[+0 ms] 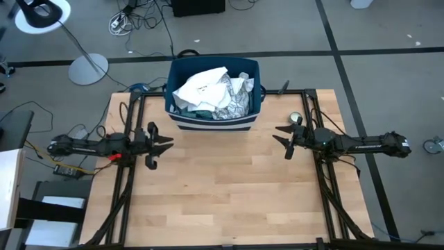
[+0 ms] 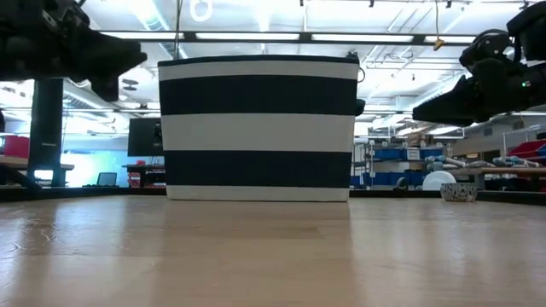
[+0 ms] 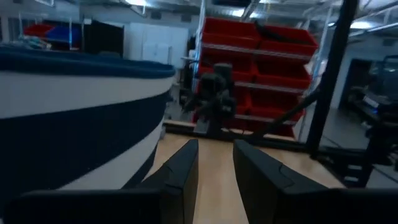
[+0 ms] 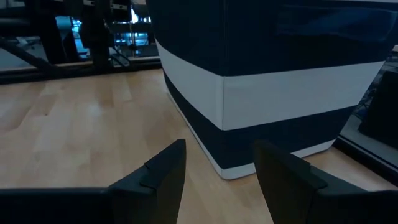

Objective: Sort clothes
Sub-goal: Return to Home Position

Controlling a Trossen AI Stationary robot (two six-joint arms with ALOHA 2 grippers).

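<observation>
Wooden table (image 1: 222, 201) holds bin (image 1: 208, 123) of crumpled white clothes (image 1: 208, 90); left pincer (image 1: 165, 146) and right pincer (image 1: 280, 139) gape.

A dark blue, white-striped bin (image 1: 208, 125) is set at the light wooden tabletop's (image 1: 222, 187) far edge. A small round object (image 1: 296, 117) is seen near the far right corner.

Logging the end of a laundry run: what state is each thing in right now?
Navy-and-white striped fabric bin: upright, full, at the far edge of the wooden table.
White and teal clothes: heaped inside the bin.
Left hand: open, empty, raised above the table.
Right hand: open, empty, raised above the table.
</observation>
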